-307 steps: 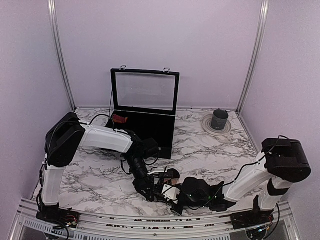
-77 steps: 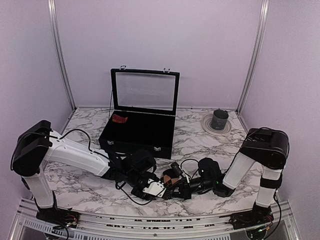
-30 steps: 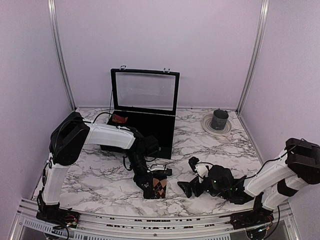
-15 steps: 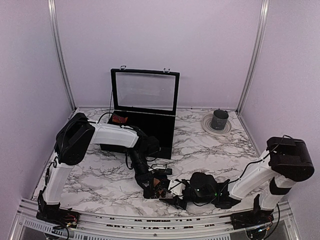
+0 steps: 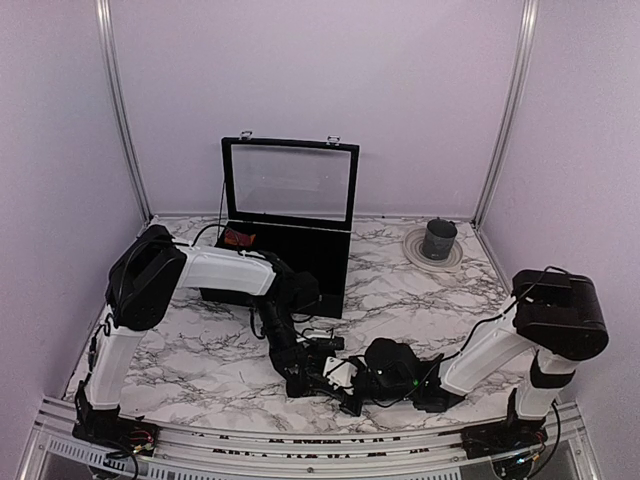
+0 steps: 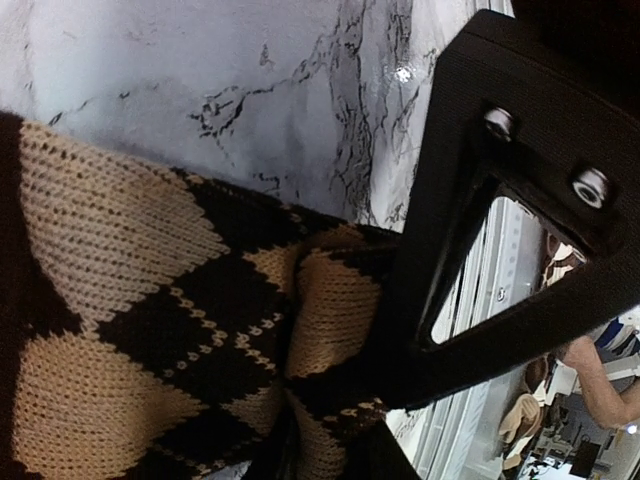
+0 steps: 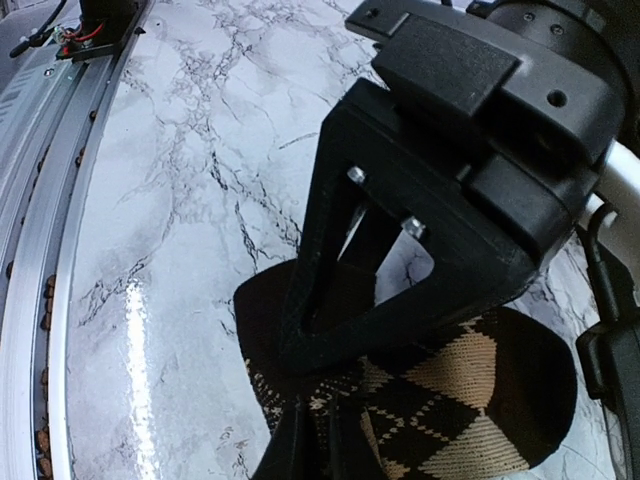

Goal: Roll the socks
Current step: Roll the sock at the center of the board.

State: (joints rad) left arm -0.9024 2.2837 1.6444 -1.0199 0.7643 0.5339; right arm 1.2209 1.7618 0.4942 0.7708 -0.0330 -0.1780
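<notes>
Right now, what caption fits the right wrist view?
The argyle sock on the table, left gripper's finger planted on it, right gripper at its near edge.

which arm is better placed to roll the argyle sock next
Probably the right. The right gripper looks pinched on the dark edge of the argyle sock in its wrist view, ready to turn it over. The left gripper is at the sock too, but its grip is unclear.
</notes>
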